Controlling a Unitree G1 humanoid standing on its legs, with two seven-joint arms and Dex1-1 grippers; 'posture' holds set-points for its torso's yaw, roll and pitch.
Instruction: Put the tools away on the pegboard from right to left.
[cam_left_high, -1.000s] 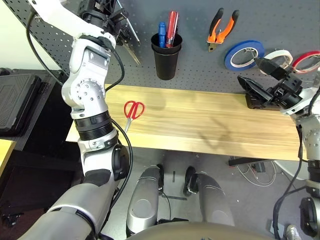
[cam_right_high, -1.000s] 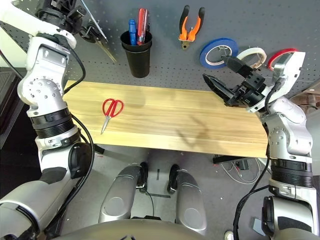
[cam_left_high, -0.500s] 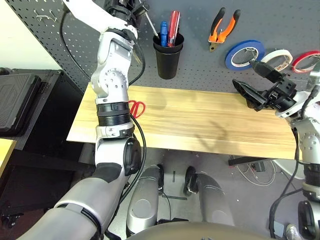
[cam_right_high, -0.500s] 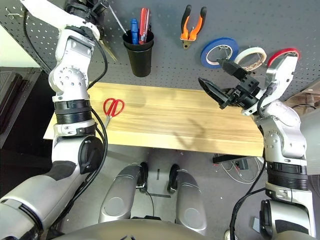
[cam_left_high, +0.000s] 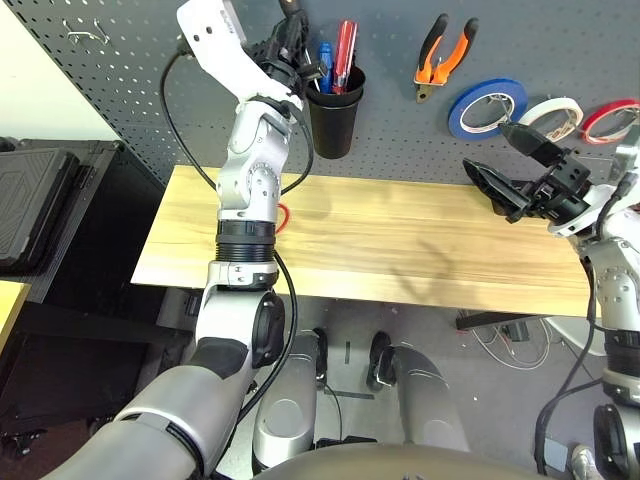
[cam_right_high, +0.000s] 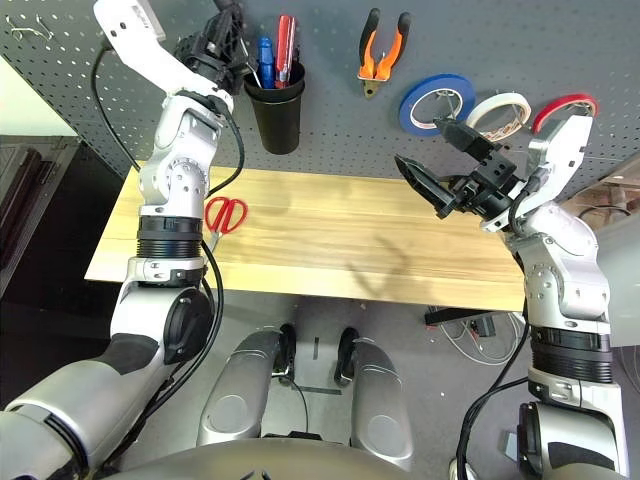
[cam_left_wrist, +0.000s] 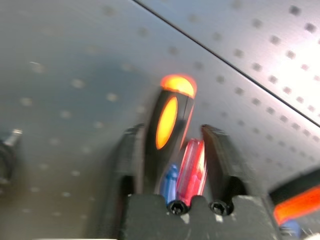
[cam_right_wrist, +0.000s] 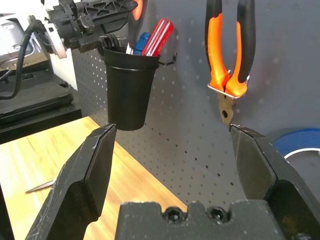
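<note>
The left end effector (cam_left_wrist: 172, 150) is at the black cup (cam_right_high: 274, 112) on the pegboard (cam_left_high: 400, 150), its fingers around the black-and-orange screwdriver (cam_left_wrist: 167, 125); whether they grip it I cannot tell. The right end effector (cam_right_wrist: 175, 150) stands wide open and empty above the table (cam_left_high: 420, 245). The red-handled scissors (cam_right_high: 222, 215) lie on the table.

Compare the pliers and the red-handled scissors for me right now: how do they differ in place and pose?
The pliers hang upright on the pegboard, jaws pointing down; the red-handled scissors lie flat on the wooden table. The pliers are in full view with orange-and-black handles; the scissors have plain red handles and sit partly behind the left arm. Neither is in a gripper.
</note>
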